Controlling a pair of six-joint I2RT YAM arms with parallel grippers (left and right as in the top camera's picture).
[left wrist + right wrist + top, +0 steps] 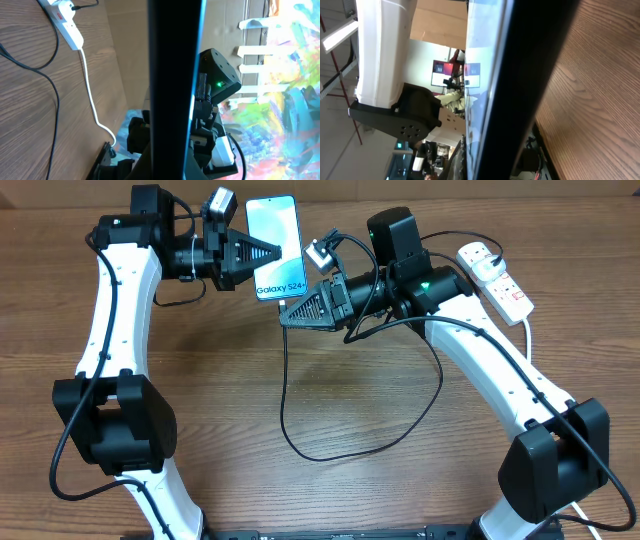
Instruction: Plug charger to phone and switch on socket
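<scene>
Near the far table (pixel 230 380) edge, the slim phone (pixel 272 230) shows a turquoise screen.

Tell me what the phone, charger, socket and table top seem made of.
The phone: glossy glass face, by its even turquoise sheen.
The charger: thin black cable lying in loose loops, likely a rubbery sheath.
The socket: smooth white moulded plastic, probably; red switches.
The table: matte brown wood grain; solid wood or laminate cannot be told.
</scene>
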